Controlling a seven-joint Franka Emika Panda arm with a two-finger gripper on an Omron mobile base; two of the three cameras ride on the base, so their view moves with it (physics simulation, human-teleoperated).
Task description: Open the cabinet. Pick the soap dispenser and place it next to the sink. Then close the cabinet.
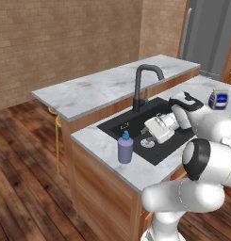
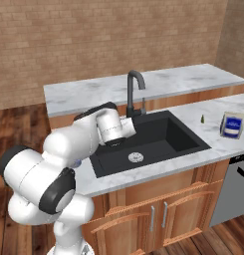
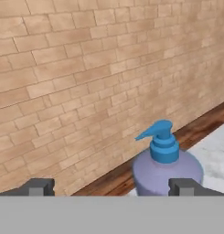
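In the hand view the soap dispenser (image 3: 166, 164) is cut off low down, its base lost just ahead of the gripper (image 3: 111, 187) and partly behind the right fingertip (image 3: 184, 186). From the right base view the arm's own white bulk hides the bottle. The label on the small blue-and-white box (image 1: 219, 99), well off beyond the sink (image 1: 118, 123) from the claw, is too small to read.

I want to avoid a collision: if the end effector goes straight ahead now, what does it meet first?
Probably the soap dispenser, standing just ahead between the open fingertips; depth is unclear.
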